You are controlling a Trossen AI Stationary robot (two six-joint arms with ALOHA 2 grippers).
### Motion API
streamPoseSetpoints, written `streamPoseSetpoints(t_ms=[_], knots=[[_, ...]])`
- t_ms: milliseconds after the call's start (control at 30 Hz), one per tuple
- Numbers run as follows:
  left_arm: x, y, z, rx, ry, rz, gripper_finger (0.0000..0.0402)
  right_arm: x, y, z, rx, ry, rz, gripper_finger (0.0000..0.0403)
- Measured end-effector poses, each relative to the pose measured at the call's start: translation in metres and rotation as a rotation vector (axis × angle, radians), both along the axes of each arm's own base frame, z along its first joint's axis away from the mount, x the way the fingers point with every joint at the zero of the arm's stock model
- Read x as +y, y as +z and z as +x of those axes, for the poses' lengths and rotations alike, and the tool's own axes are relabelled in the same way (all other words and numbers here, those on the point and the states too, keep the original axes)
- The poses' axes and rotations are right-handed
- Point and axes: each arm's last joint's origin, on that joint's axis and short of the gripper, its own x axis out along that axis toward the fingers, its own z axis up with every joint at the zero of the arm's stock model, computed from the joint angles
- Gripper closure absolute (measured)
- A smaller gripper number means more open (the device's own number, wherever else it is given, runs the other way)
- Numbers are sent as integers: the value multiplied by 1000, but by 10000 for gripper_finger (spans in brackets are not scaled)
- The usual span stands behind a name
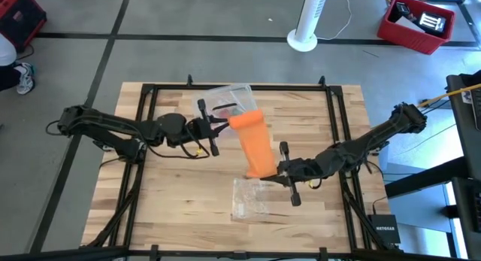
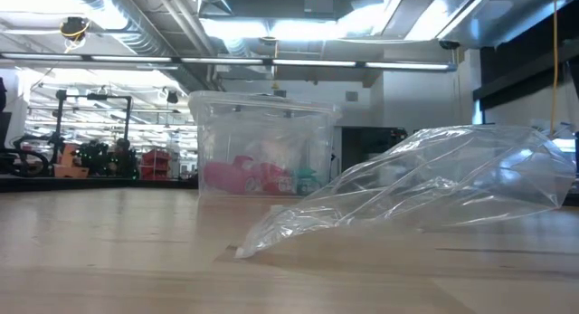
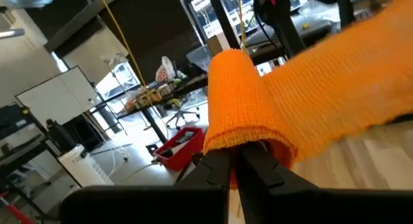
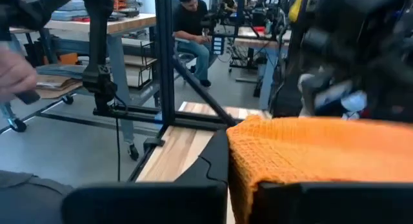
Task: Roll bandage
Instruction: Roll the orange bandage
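Bandage [image 1: 254, 142] stretched between two clamped grippers, above mid-table

Left gripper [image 1: 222, 124] pinched shut on the far end, near the clear plastic box [image 1: 228, 100]; right gripper [image 1: 281, 169] closed tight on the near end, just above the crumpled wrapper [image 1: 251, 198]; held lifted and fairly taut, probably to keep the strip flat and straight for rolling; far end [image 3: 248, 98] draped over the left fingers, seemingly as a first turn; orange cloth [image 4: 322, 153] across the right fingers; loose roll already formed at the left gripper

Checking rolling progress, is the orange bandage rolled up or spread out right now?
Mostly spread: the bandage stretches as a flat band between both end effectors, curled only at the left one.
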Motion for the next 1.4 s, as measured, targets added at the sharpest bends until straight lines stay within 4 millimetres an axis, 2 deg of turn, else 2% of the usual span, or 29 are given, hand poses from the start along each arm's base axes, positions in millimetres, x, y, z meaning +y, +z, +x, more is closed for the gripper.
streamPoseSetpoints(t_ms=[133, 333, 467, 633, 867, 1200, 1400], knots=[[-2, -10, 7, 33, -4, 2, 398, 0, 21, 0, -32, -8, -52, 396], [-13, -36, 27, 132, -35, 60, 398, -6, 57, 0, -115, -67, -131, 396], [-25, -50, 38, 165, -71, 114, 398, -20, 76, 2, -113, -114, -138, 396], [-42, -63, 47, 201, -121, 185, 398, -44, 87, 9, -99, -190, -121, 396], [-62, -78, 55, 215, -174, 222, 398, -83, 80, 24, -36, -223, -22, 395], [-85, -81, 52, 214, -217, 323, 398, -126, 37, 55, 235, -302, 98, 395], [-98, -79, 47, 215, -187, 396, 398, -139, 10, 74, 364, -283, 150, 395]])
